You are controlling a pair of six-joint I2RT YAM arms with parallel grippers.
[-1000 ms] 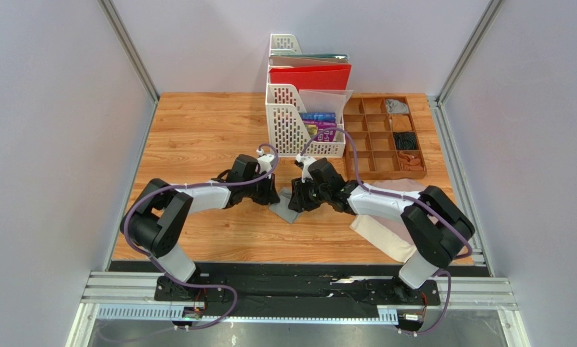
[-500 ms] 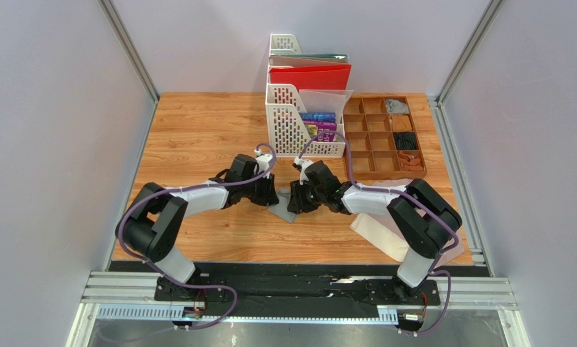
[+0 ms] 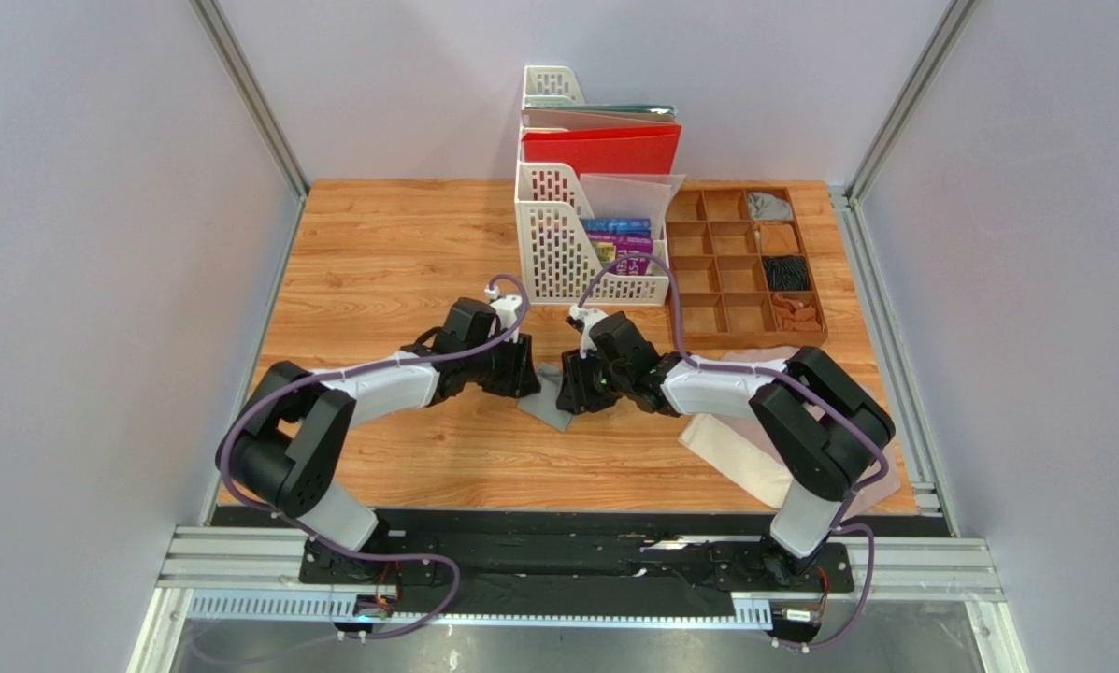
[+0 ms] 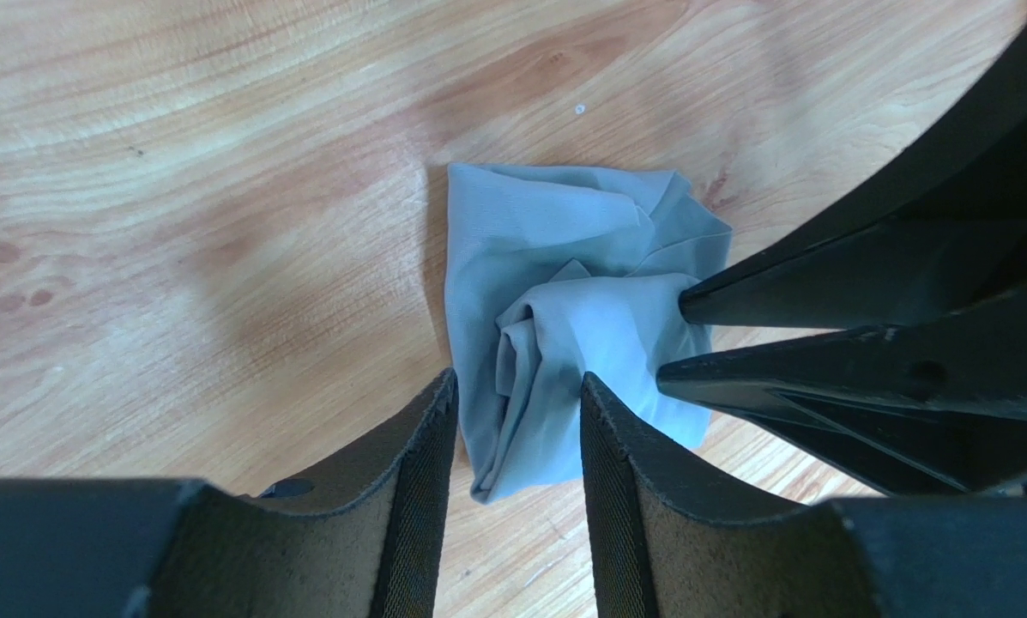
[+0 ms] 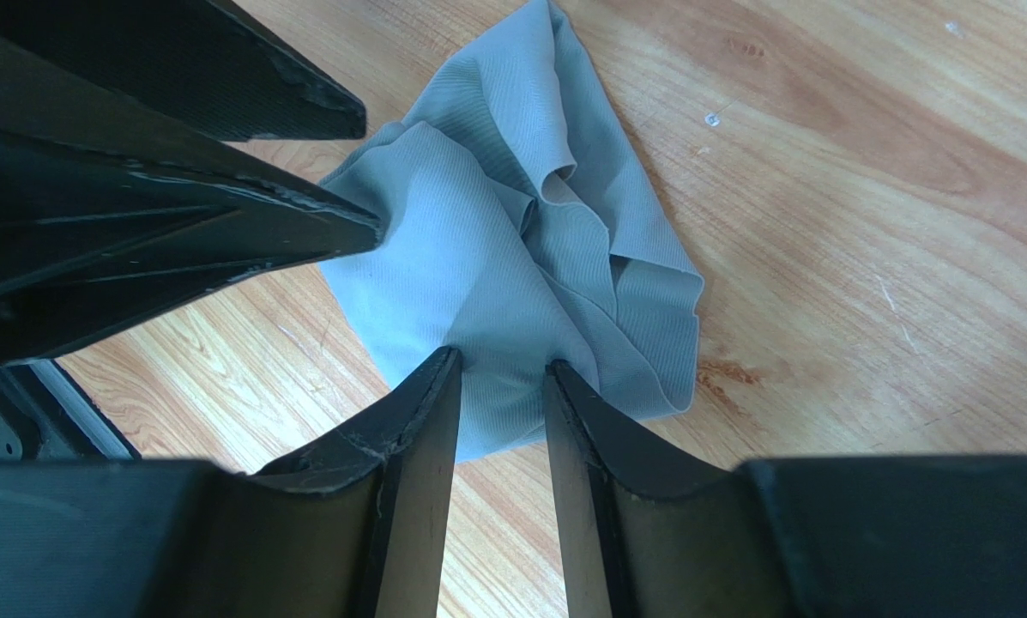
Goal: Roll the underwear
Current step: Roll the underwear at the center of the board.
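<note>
On the wooden table (image 3: 382, 253), in the top view, the grey underwear (image 3: 548, 408) lies in a small bunch right between the two arms. The left gripper (image 3: 526, 382) is at its 9 o'clock side and the right gripper (image 3: 572, 390) is at its 3 o'clock side. Both are just as near. The pale underwear (image 3: 731, 452) lies flat at 4 o'clock from the grey one, partly under the right arm and well apart from the left arm.

In the left wrist view, the left gripper (image 4: 518, 386) has its fingers apart. The grey underwear (image 4: 544, 245) runs from 12 o'clock down to 6 o'clock, and its near end sits loose in the gap. The right gripper (image 4: 670, 339) pokes in from 3 o'clock, with both tips on the cloth.

In the right wrist view, the right gripper (image 5: 503, 367) has its fingers a little apart and the grey underwear (image 5: 505, 232) fills the gap. I cannot tell if it is squeezing. The left gripper (image 5: 370, 180) comes in from 10 o'clock.

I think the bunch looks crumpled, not a neat roll yet. The next push should go along its long way.
</note>
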